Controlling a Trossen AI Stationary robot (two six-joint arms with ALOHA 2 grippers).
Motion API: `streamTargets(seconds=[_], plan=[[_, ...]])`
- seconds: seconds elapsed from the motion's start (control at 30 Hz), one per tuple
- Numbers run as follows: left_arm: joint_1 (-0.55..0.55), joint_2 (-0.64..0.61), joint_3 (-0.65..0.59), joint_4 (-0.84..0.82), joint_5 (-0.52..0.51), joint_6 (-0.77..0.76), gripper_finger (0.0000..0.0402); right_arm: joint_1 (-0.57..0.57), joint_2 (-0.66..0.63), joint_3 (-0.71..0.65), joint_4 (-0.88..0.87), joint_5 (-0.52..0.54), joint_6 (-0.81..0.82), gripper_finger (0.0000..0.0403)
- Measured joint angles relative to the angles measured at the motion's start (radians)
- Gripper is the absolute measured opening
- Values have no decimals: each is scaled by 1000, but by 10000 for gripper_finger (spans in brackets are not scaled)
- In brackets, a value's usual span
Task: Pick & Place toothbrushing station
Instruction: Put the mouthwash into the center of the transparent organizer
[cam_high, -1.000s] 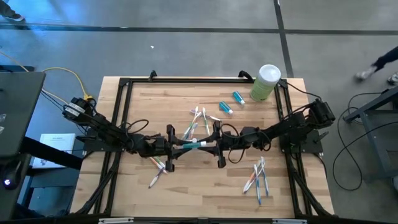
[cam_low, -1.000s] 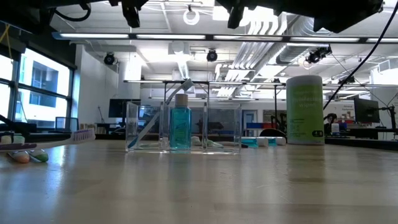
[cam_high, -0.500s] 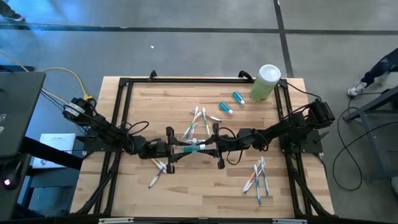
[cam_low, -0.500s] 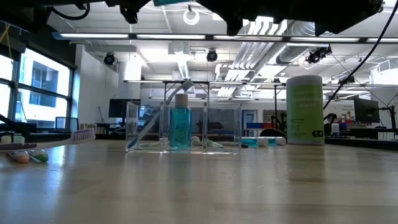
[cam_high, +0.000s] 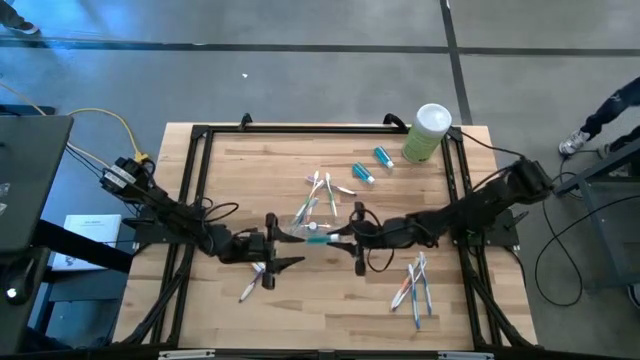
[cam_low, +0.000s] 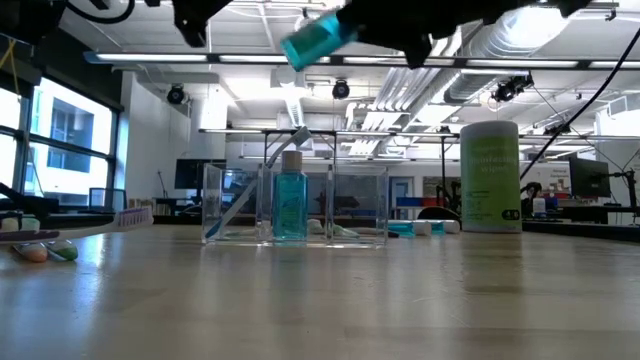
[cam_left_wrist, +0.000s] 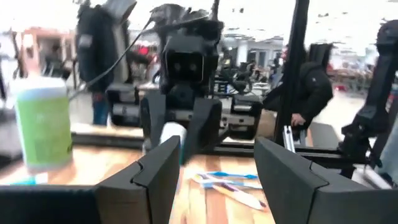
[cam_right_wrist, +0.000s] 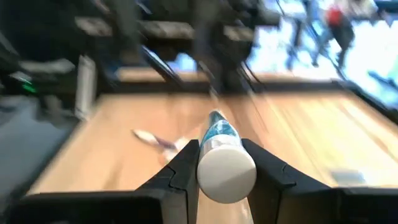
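Observation:
A small teal tube with a white cap (cam_high: 316, 238) hangs in the air over the middle of the table, with my right gripper (cam_high: 342, 237) shut on it. In the low view the tube (cam_low: 315, 40) is tilted, high above the clear see-through cup (cam_low: 295, 205). The cup stands on the table with a teal bottle (cam_low: 290, 205) and a toothbrush inside. My left gripper (cam_high: 282, 243) stands open just left of the tube's free end and touches nothing. Toothbrushes (cam_high: 320, 190) lie on the board behind the grippers. My right gripper pinches the tube at its white-capped end (cam_right_wrist: 225, 167) between its two fingers (cam_right_wrist: 185, 169). It comes level from the table's right, with the fingers along the tube. The teal body sticks out past the fingertips toward the left gripper. The tube is lifted clear and tilted.
A tall pale-green canister (cam_high: 428, 132) stands at the far right corner, with two blue tubes (cam_high: 368, 165) lying beside it. More toothbrushes lie near the front left (cam_high: 255, 275) and front right (cam_high: 415, 285). A black frame (cam_high: 200, 135) borders the board.
My left gripper has opened, let go of the tube and drawn back a little toward the table's left and near edge. My right gripper has kept the tube. The tube has come down into the low view and now hangs tilted.

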Motion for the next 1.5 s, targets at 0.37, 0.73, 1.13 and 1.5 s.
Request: streamTargets(seconds=[0.37,0.73,1.13,1.5], plan=[[-111,0,0,-146,-193,-129,200,-31,-19,145,-422,1,47,85],[-185,0,0,-178,-366,-10,200,-94,20,150,-458,-105,-98,85],[-186,0,0,-189,-478,83,200,-130,82,147,-459,-156,-182,85],[-181,0,0,-189,-515,158,200,-154,108,147,-442,-203,-261,85]])
